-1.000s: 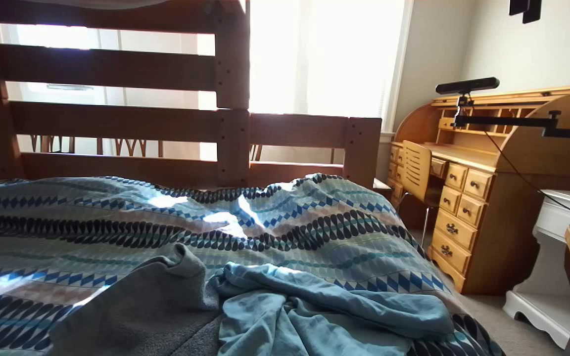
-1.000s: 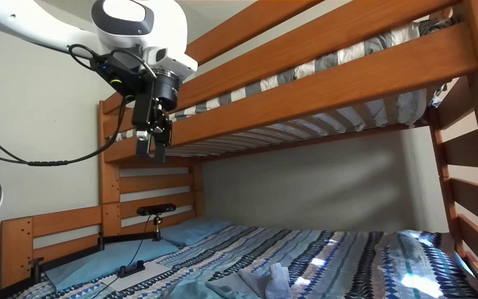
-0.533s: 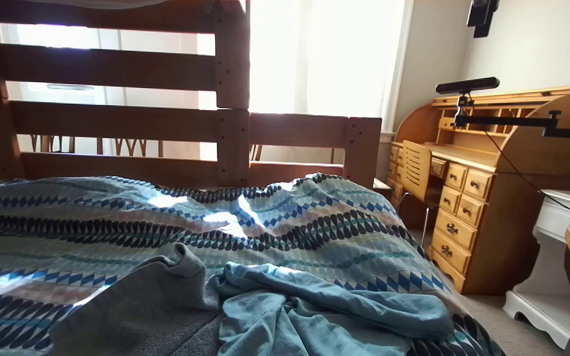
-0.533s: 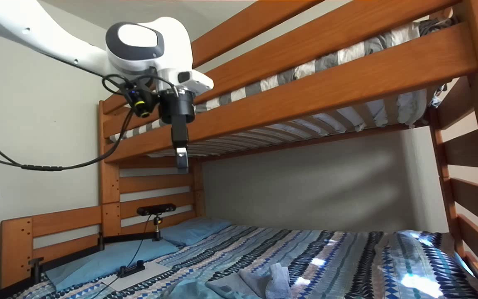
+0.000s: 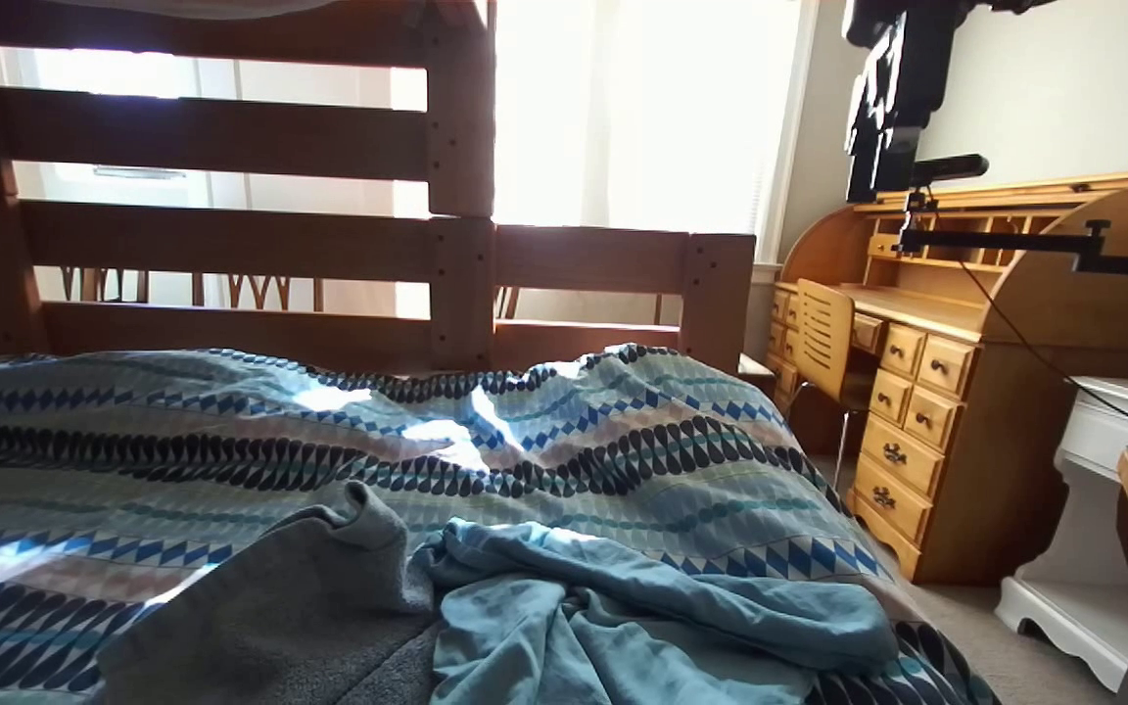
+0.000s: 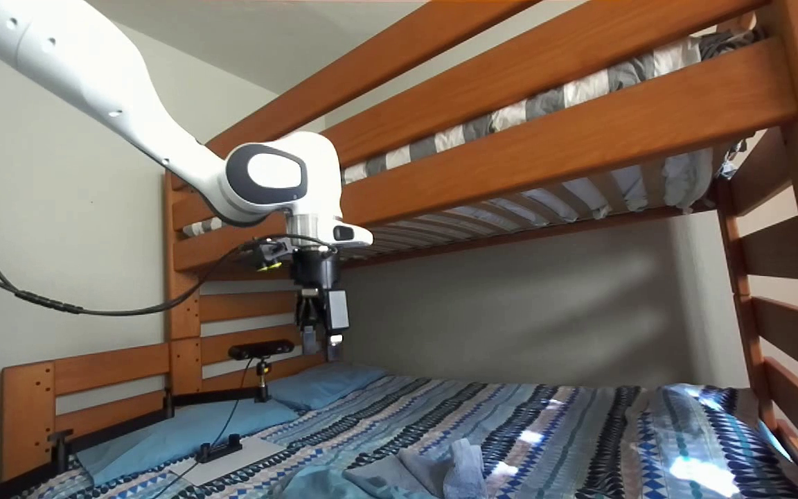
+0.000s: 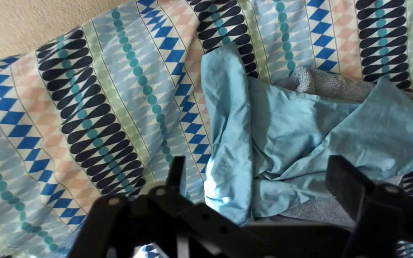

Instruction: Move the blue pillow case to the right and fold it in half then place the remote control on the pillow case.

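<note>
The blue pillow case (image 5: 662,627) lies crumpled on the bed, partly over a grey towel (image 5: 270,597). In an exterior view only part of the pillow case (image 6: 319,484) shows at the bottom edge. In the wrist view the pillow case (image 7: 281,122) has a rolled fold along its left side. My gripper (image 7: 257,159) is open and empty, above the pillow case with its fingers spread apart. It points down in both exterior views (image 5: 877,186) (image 6: 322,344), well clear of the bed. The remote control is not visible in any view.
The patterned bedspread (image 6: 544,430) covers the bed. The upper bunk rail (image 6: 544,149) runs close beside the arm. A black camera on a stand (image 6: 260,348) stands at the bed end near blue pillows (image 6: 330,384). A wooden desk (image 5: 916,392) is beyond the bed.
The arm and gripper have come down and further over the bed. The gripper has turned and come further into view at the upper right of an exterior view. The pillow case and towel have not moved.
</note>
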